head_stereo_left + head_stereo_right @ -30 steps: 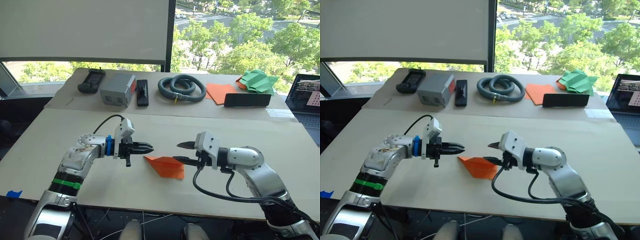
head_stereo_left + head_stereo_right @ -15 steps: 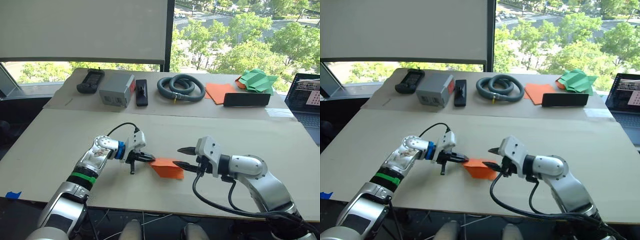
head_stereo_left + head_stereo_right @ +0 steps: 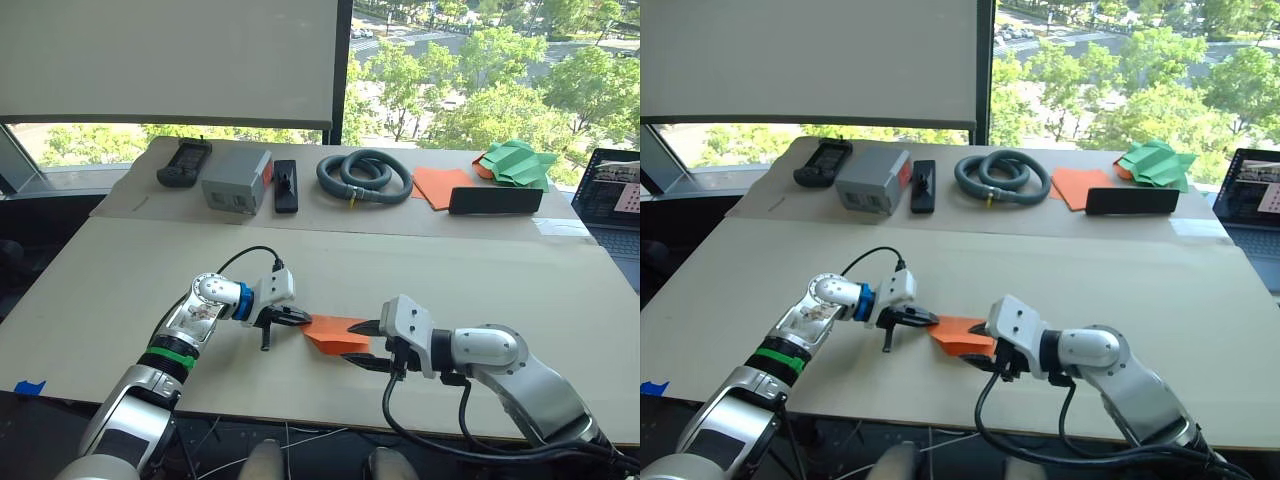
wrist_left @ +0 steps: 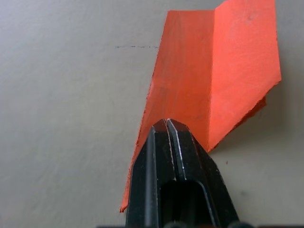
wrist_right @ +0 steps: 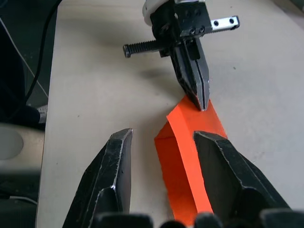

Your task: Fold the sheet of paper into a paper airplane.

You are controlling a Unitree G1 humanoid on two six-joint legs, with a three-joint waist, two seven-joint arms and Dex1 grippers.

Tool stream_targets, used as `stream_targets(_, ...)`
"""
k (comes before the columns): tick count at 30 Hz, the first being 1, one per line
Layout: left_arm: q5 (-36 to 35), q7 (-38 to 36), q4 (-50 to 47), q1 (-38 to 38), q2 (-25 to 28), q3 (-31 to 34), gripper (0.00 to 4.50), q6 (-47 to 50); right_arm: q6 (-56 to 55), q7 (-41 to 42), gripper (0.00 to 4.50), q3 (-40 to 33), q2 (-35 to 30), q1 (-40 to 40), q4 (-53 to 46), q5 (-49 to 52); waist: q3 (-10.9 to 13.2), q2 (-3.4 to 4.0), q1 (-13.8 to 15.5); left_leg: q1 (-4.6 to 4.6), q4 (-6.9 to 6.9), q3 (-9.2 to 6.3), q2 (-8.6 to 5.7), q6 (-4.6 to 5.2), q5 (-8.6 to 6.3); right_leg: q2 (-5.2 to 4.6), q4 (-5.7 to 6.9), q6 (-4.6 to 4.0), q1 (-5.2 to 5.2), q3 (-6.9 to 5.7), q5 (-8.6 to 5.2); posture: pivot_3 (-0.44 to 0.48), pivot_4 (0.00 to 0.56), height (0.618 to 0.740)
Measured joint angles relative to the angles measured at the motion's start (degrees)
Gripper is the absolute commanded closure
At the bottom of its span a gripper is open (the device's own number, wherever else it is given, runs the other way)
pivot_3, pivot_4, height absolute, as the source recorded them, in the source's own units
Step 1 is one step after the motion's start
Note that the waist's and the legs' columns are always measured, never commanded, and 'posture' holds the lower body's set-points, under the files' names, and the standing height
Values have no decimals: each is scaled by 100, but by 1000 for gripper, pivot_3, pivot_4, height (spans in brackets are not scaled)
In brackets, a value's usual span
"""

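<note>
The sheet of paper [image 3: 335, 334], folded into an orange wedge with a raised crease, lies on the table [image 3: 120, 290] near the middle of its front edge. The left gripper [image 4: 166, 124], fingers pressed together, bears down on the wedge's pointed end, while the right gripper [image 5: 161, 137] straddles the wide end with its fingers spread. The thin paper could slide or buckle if the left tip drags sideways, and a right-hand pinch landing off the crease would likely set a crooked fold.

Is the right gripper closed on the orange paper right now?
No, the right gripper is open, fingers spread either side of the sheet of paper.
</note>
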Motion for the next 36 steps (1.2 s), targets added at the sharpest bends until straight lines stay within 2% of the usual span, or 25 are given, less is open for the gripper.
stream_targets(4, 0, -8, -1, 3, -1, 6, 4480, -1, -813, -119, 2209, 335, -146, 1, 578, -803, -1, -1, 0, 1, 0, 0, 0, 0, 0, 0, 0, 0, 0, 0, 0, 0, 150, 711)
stream_targets(9, 3, -19, -2, 8, 2, 7, 4480, -18, -1306, -255, 2209, 431, -74, 0, 998, -1233, -1, -1, -1, 2, 1, 1, 0, 1, 1, 0, 1, 1, 2, 0, 1, 0, 150, 711)
stream_targets(13, 3, -17, -2, 13, 2, 9, 4500, -28, -1440, -256, 3341, 443, 69, 2, 1166, -1291, -1, -1, -2, 3, 1, 1, 0, 1, 1, 1, 1, 1, 4, 0, 1, 0, 150, 711)
stream_targets(16, 5, -12, -2, 19, 3, 9, 4500, -44, -1439, -214, 4386, 441, 117, 2, 1166, -1275, -1, -1, -3, 4, 1, 1, 0, 1, 1, 1, 1, 1, 6, 0, 1, 0, 150, 711)
stream_targets(23, 11, 16, -30, 66, 38, 19, 4500, -120, -1172, -5, 4448, 391, 292, -219, 1197, -1041, -1, -1, -8, 7, 1, 1, 0, 1, 1, 1, 2, 1, 8, 0, 1, 0, 150, 711)
stream_targets(30, 55, 30, -163, 128, 62, 21, 4500, -134, -357, -13, 4448, 302, 549, -833, 1869, -947, -2, -1, -13, 9, 1, 1, 0, 1, 1, 1, 4, 1, 8, 0, 1, 0, 150, 711)
stream_targets(36, 61, 76, -310, 231, 88, 34, 4500, -116, -119, -3, 4448, 387, 680, -1022, 2222, -963, -5, 2, -3, 10, 2, 1, -1, 2, 1, 1, 4, 1, 13, 0, 1, 0, 150, 711)
